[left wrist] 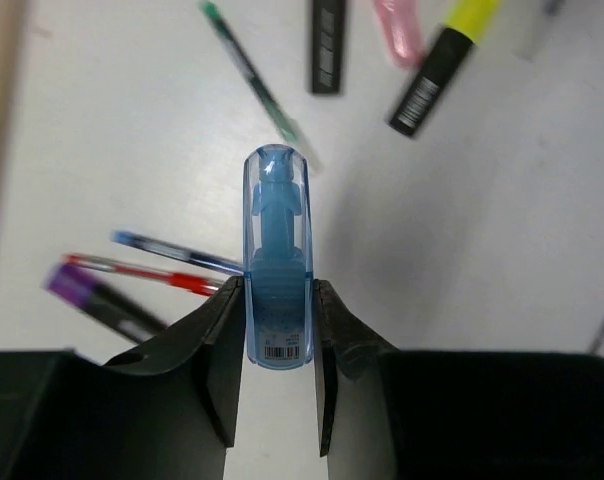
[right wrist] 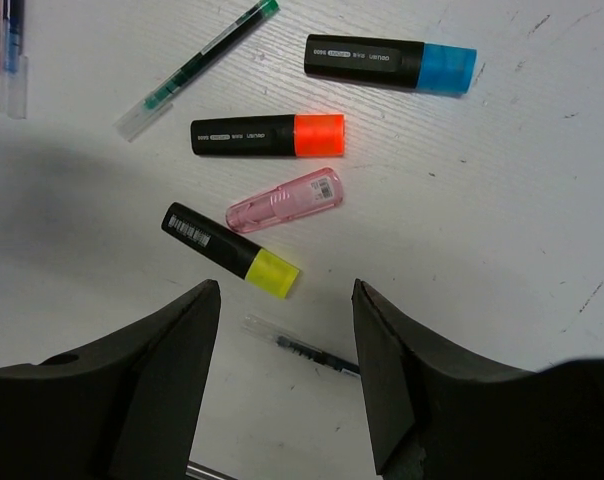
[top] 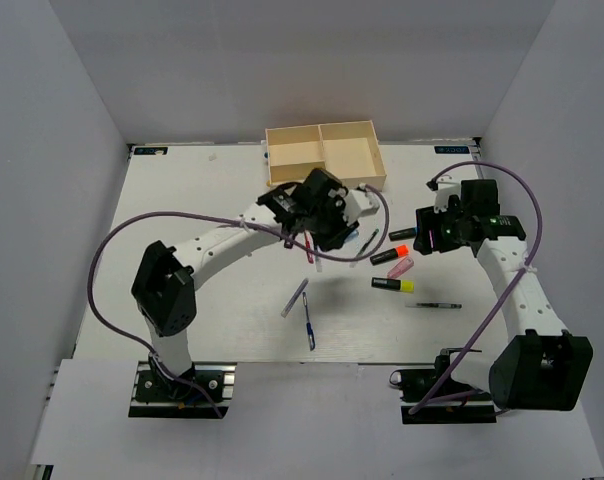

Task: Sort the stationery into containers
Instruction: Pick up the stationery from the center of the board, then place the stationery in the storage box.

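Left gripper (left wrist: 279,290) jaws pinch one blue piece (left wrist: 277,230) over the table, just in front of the tray (top: 367,170). Right gripper (right wrist: 285,290) jaws stand wide, holding nothing, above three highlighters, orange (right wrist: 267,135), blue (right wrist: 387,63) and yellow (right wrist: 230,250), one pink piece (right wrist: 285,200) and a green pen (right wrist: 197,55). I see nothing in the tray's two visible compartments.

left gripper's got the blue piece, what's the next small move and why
Probably carry it toward the tray and stop above a compartment. The left gripper is shut on the pale blue oblong piece, which looks lifted clear of the table. In the top view the tray sits just beyond that gripper.
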